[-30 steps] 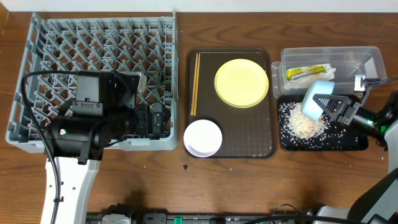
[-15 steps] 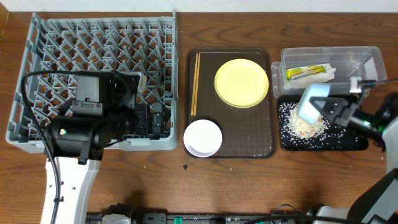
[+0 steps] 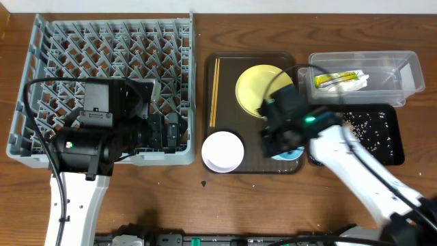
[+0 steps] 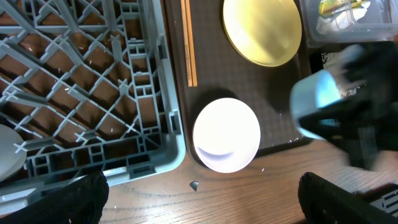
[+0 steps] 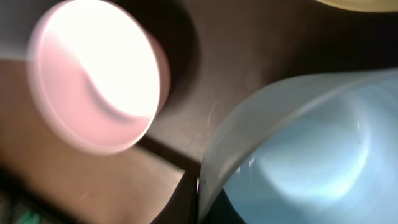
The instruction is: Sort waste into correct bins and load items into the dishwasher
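Right gripper (image 3: pixel 285 143) is pinching the light blue bowl (image 3: pixel 292 153) by its rim, holding it over the brown tray's (image 3: pixel 251 154) front right corner, near the white bowl (image 3: pixel 222 150); left gripper (image 3: pixel 172 130) is hovering, fingers spread, over the grey rack (image 3: pixel 109 41)

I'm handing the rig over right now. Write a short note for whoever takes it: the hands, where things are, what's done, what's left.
Left hand: open, empty, over the dish rack.
Right hand: shut on the rim of the blue bowl, which looks empty, over the brown tray.
Done: wrapper and tissue are in the clear tub; rice is in the black tray.
Left: set the blue bowl down by the white bowl, yellow plate and chopsticks; those three lie on the brown tray. The cup is not clearly in view.
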